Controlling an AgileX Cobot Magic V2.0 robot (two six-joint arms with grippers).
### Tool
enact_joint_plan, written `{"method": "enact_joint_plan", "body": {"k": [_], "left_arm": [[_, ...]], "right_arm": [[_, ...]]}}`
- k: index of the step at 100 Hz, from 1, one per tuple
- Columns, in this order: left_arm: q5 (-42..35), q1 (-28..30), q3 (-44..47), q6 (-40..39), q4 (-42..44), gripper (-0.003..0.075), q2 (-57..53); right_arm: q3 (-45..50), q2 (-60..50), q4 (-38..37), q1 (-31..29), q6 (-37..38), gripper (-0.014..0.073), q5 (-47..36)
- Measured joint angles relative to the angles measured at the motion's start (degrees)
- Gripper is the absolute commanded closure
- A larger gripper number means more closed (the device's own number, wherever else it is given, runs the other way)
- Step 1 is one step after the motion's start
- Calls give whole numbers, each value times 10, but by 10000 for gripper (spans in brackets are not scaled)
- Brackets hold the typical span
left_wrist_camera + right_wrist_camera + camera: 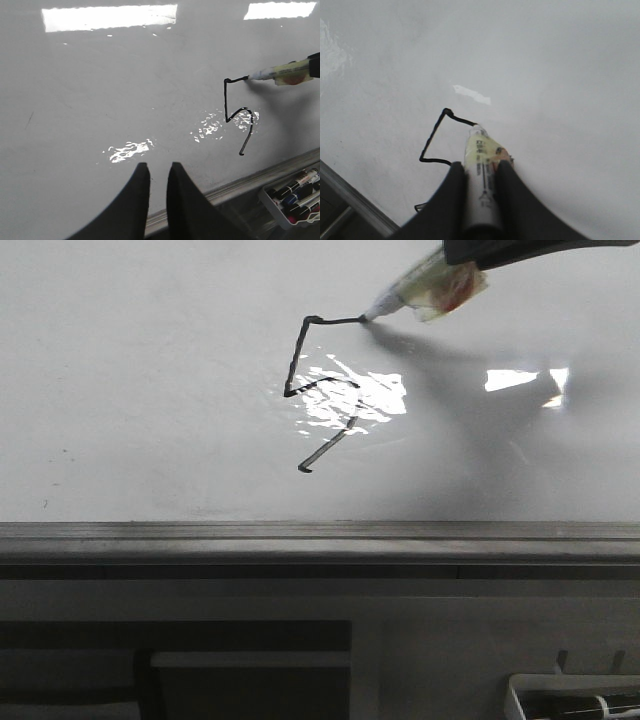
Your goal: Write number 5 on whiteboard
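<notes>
The whiteboard (150,390) fills the upper part of the front view. The number 5 (296,356) is drawn on it in thin black angular strokes; it also shows in the left wrist view (225,100) and partly in the right wrist view (432,137). My right gripper (481,167) is shut on a marker pen (479,150) with a pale yellow label. The pen (425,288) reaches in from the top right, its tip touching the board at the right end of the digit's top stroke. My left gripper (157,167) is empty, its jaws nearly together, hovering over bare board near the front rail.
A grey metal rail (300,535) runs along the board's near edge. A bright glare patch (360,395) covers the digit's lower half. A white tray (295,197) with several markers sits below the rail at the right, also at the front view's bottom right (570,695).
</notes>
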Motion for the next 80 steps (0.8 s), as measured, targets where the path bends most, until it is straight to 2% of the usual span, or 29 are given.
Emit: {"method": "enact_joint_plan", "body": {"k": [15,39,48,64,74,80], "left_arm": [[0,0,0,0,0,660,0],[0,0,0,0,0,660,0],[0,0,0,0,-5,660,0],[0,0,0,0,-35,652,0],[2,0,0,9,-61,600,0],[7,0,0,46,-86,522,0]], "right_arm": [[0,-16,0,-26,0,633,25],[0,-23,1,-30,0,634,30],[-5,-38,-2,-30,1,634,56],[-28,-91,-10,6,-9,634,111],[-34,-116,-11,39,-34,634,144],[-34,-123,-13,61,-52,635,174]]}}
